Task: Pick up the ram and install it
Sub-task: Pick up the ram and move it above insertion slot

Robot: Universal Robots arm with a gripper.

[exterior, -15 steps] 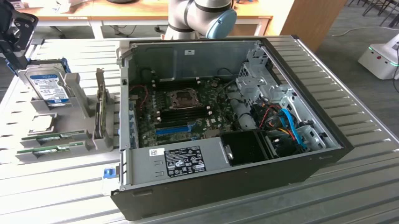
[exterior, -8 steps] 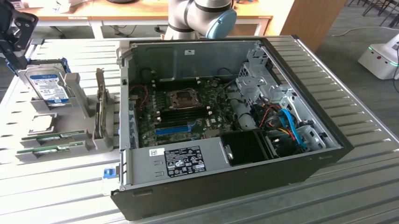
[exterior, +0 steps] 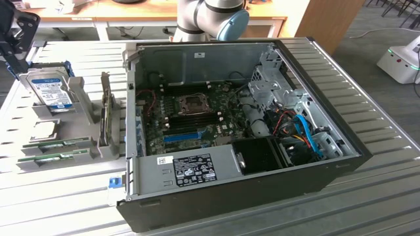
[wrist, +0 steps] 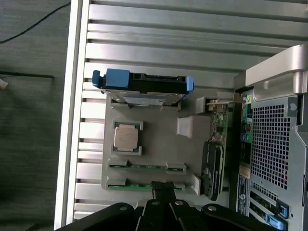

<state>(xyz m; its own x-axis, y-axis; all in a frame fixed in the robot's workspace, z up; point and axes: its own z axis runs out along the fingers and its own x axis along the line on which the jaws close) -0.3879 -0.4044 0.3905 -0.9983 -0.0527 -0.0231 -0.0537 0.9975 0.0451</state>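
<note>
Wrist view: clenched, empty gripper (wrist: 162, 186) hangs over the nearer long, thin green circuit-board ram (wrist: 137, 186), whose long axis runs crosswise beneath it.

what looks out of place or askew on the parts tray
Nothing stands out. Both ram sticks lie straight in their tray slots, the hard drive stands in its cradle, and the processor sits flat.

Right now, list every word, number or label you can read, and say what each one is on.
No text can be read.
Hard drive label: too small.
Black sticker inside the computer case: blurred.
White sticker beside it: too small.
</note>
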